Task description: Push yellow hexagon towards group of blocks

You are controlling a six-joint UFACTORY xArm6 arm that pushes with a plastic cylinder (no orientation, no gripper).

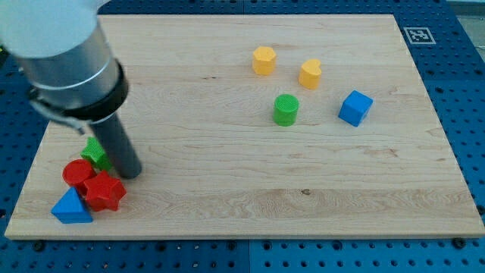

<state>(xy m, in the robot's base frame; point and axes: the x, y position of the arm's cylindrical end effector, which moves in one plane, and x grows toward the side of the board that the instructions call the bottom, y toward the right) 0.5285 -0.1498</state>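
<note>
The yellow hexagon [263, 60] sits at the upper middle of the wooden board [227, 152]. A yellow heart-like block [309, 73] lies just to its right. A green cylinder [286, 109] and a blue cube [355, 107] lie below them. A group of blocks is at the board's lower left: a green block [94, 153], a red round block [76, 174], a red star [104, 190] and a blue triangle [71, 207]. My tip [130, 172] rests right beside this group, just right of the green block and above the red star, far from the yellow hexagon.
The arm's grey body [64, 53] fills the view's upper left corner. The board lies on a blue perforated table [462, 91]. A black and white marker [417, 34] is at the board's upper right corner.
</note>
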